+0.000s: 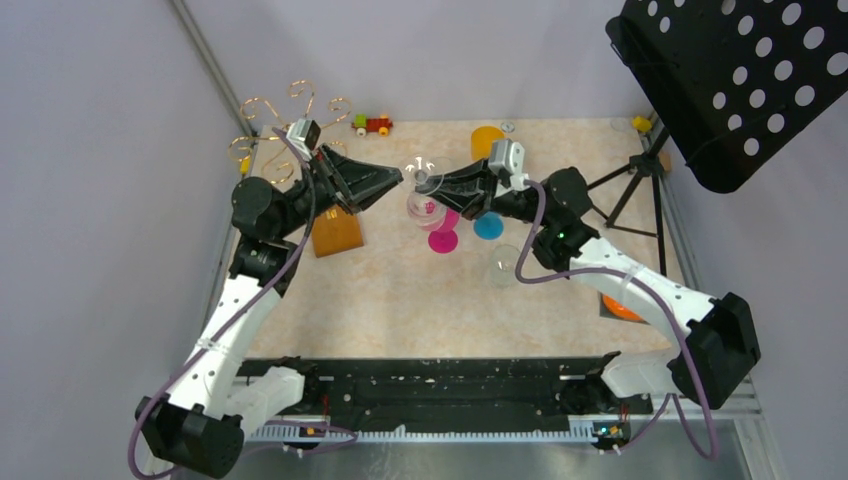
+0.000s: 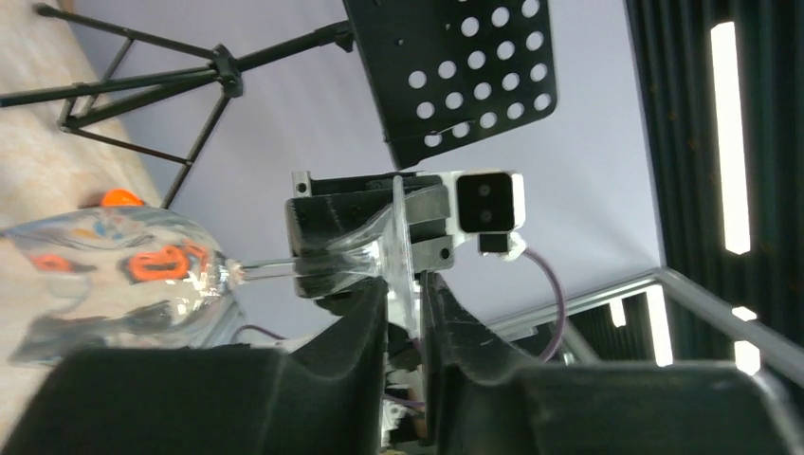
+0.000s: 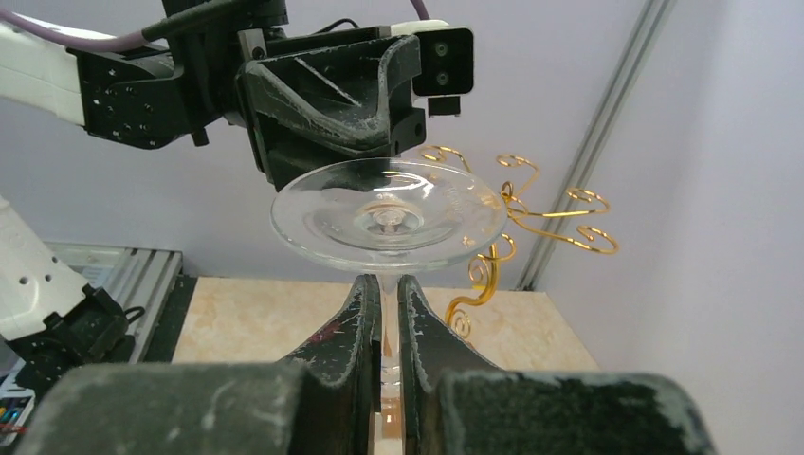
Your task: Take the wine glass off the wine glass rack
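A clear wine glass [image 1: 424,192] hangs in the air over the middle of the table, foot upward and bowl downward, apart from the gold wire wine glass rack [image 1: 285,118] at the back left. My left gripper [image 1: 400,177] is opening at the rim of the glass's foot [image 2: 406,248]; the bowl [image 2: 114,284] shows at the left of the left wrist view. My right gripper [image 1: 441,183] is shut on the stem just under the foot [image 3: 389,213]. The right wrist view shows its fingers [image 3: 365,313] on the stem and the rack's gold curls [image 3: 536,213] behind.
The rack's brown wooden base [image 1: 335,232] sits under my left arm. A magenta glass [image 1: 443,238], a blue disc [image 1: 488,226] and another clear glass [image 1: 503,265] lie below the held glass. An orange cup [image 1: 487,140] and toy train [image 1: 372,124] stand at the back. A black music stand [image 1: 740,80] looms right.
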Robot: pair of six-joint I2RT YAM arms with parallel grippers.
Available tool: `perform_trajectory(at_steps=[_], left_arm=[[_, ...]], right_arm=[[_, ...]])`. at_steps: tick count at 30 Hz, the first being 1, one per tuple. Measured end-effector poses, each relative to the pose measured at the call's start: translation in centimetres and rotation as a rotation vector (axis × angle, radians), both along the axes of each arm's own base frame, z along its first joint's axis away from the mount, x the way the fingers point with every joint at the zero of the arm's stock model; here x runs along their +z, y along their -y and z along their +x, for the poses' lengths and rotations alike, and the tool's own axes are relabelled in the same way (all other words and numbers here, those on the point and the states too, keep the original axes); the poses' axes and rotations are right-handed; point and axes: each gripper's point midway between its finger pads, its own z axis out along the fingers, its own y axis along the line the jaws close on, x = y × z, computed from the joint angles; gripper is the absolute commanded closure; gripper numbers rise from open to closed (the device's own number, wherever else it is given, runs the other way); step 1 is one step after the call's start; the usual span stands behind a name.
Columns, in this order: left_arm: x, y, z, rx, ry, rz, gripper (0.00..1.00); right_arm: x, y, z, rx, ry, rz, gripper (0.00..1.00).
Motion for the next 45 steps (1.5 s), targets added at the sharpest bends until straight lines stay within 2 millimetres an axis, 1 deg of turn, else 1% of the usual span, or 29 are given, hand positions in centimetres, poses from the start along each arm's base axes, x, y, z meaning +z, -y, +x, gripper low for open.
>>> perform_trajectory(at_steps=[1,2,3,6,10,13,17,18,21,25,27,30,34,39,45], left_arm=[[0.2,-0.1,-0.1,0.007,0.010,0.006,0.50],[0.3,-0.1,-0.1,0.015,0.023,0.013,0.41],[0.5,-0.2,-0.1,0.026,0.030,0.015,0.36],[0.8,-0.5,-0.2,0.061,0.055,0.031,0.30],[0.1,-1.1,0.4,0.133,0.046,0.066,0.27],[-1.0,-1.8,1.2,0.222,0.029,0.108,0.23],[-2.1,-2.6,1.8,0.296,0.048,0.142,0.22],[-2.3,-2.5,1.8,0.295,0.062,0.148,0.22],[-2.8,-2.0,1.9,0.262,0.096,0.163,0.20],[-2.8,-1.4,1.4,0.214,0.156,0.150,0.20],[-2.3,-1.1,0.8,0.188,0.187,0.128,0.20],[-0.8,-0.6,-0.6,0.131,0.248,0.069,0.21],[1.0,0.0,-2.3,0.046,0.316,-0.004,0.23],[1.3,0.6,-3.2,-0.012,0.315,-0.049,0.25],[2.0,1.3,-3.7,-0.089,0.259,-0.137,0.27]], right_arm=[[0.2,0.0,-0.1,0.004,-0.007,0.010,1.00],[0.3,0.1,-0.2,0.007,-0.011,0.021,1.00],[0.6,0.2,-0.3,0.009,-0.014,0.038,1.00],[0.9,0.9,-0.6,-0.003,-0.037,0.091,1.00],[1.7,2.2,-0.4,-0.059,-0.058,0.167,1.00],[3.1,3.8,-0.2,-0.127,-0.064,0.253,1.00],[6.6,6.7,-0.3,-0.199,-0.096,0.421,1.00],[7.6,7.5,-0.4,-0.206,-0.114,0.475,1.00],[9.8,9.5,-0.7,-0.204,-0.183,0.613,1.00],[11.5,11.7,-0.4,-0.195,-0.303,0.773,1.00],[12.1,12.6,-0.2,-0.185,-0.358,0.844,1.00],[12.6,13.5,-0.2,-0.154,-0.410,0.922,1.00],[12.5,13.6,0.1,-0.099,-0.464,0.986,1.00],[11.1,12.1,1.5,-0.053,-0.555,0.984,1.00],[10.1,10.9,2.2,-0.029,-0.590,0.970,1.00]])
